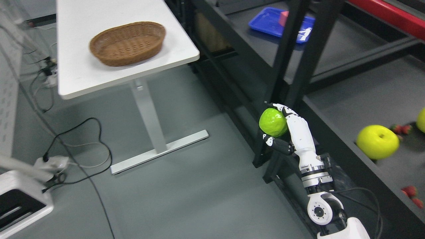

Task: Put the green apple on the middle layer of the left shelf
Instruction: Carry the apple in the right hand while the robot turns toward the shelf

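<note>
This looks like a robotics lab or test room rather than a home. A bare grey floor [186, 199] carries loose black and white cables [78, 146] running to a power strip [51, 162]. A plain white height-adjustable desk [79, 76] holds only a wicker basket [127, 43] near its right edge. Black metal shelving [292, 66] stands on the right, its decks holding fake fruit and a blue tray [265, 21].

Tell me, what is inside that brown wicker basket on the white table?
Nothing shows inside the basket: only its woven bottom, seen from above on the table. The near rim hides a thin strip of the inside. The green apple is in the right robot hand.
</note>
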